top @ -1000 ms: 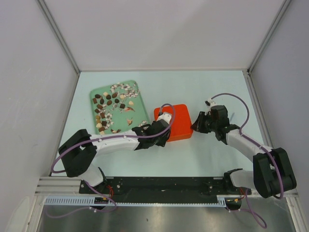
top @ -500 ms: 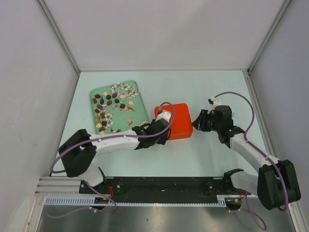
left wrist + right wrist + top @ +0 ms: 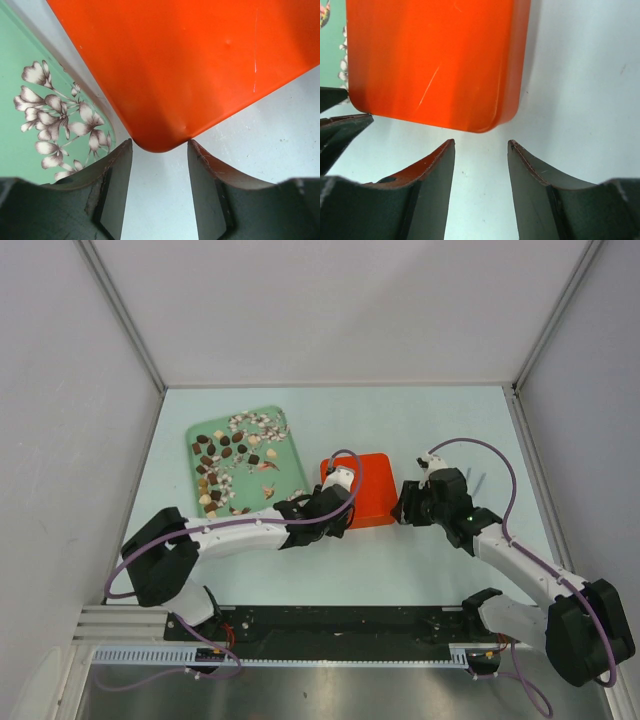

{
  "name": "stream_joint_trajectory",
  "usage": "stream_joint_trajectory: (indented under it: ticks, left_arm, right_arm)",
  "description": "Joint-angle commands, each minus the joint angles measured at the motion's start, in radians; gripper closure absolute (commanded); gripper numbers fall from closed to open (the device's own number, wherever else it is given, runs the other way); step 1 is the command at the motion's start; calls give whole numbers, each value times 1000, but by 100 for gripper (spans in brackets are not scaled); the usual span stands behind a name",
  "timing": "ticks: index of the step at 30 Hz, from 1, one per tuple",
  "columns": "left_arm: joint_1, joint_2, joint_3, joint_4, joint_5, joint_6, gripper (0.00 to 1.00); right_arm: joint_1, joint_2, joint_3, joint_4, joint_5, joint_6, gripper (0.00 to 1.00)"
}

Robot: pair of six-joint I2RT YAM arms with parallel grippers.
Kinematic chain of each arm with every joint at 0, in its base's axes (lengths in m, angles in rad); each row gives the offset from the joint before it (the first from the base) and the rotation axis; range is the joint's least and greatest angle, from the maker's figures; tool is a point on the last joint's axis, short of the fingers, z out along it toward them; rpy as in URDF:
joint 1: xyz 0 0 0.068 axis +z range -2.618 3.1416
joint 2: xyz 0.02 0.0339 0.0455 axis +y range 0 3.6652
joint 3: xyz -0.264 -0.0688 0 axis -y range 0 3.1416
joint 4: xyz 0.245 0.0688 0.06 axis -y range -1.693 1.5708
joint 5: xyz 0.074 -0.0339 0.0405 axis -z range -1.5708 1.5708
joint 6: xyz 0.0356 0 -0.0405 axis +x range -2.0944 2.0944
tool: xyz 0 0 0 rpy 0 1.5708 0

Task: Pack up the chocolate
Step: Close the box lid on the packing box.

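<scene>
Chocolate (image 3: 222,462) lies scattered on the green tray (image 3: 288,448), beside the orange box (image 3: 375,480). Left end effector (image 3: 160,145), partly open, flanks a box corner, seemingly without gripping. Right end effector (image 3: 481,142) gapes empty, near another corner.

Bright, even overhead light; a soft shadow lies right of the orange box (image 3: 435,60) (pale sheen on its glossy top); the foreground below it blurs.
</scene>
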Motion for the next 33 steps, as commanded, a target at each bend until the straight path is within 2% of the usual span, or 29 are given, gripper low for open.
stream_joint_trajectory:
  ticks: [1, 7, 13, 17, 24, 33]
  left_arm:
    - [-4, -70, 34, 55, -40, -31, 45]
    - [14, -128, 66, 67, -14, -2, 43]
    - [106, -84, 127, 101, 38, 41, 45]
    - [178, -5, 171, 136, 72, 80, 48]
    - [243, 150, 294, 121, 104, 110, 53]
    - [317, 329, 392, 92, 130, 118, 56]
  right_arm:
    - [22, -67, -7, -11, 47, -18, 49]
    - [1, -48, 31, 133, 25, -47, 52]
    - [-29, 127, 114, 260, -1, -75, 56]
    - [-50, 227, 162, 340, -25, -78, 59]
    - [-82, 413, 252, 418, -59, -85, 62]
    - [-121, 614, 331, 440, -110, -65, 63]
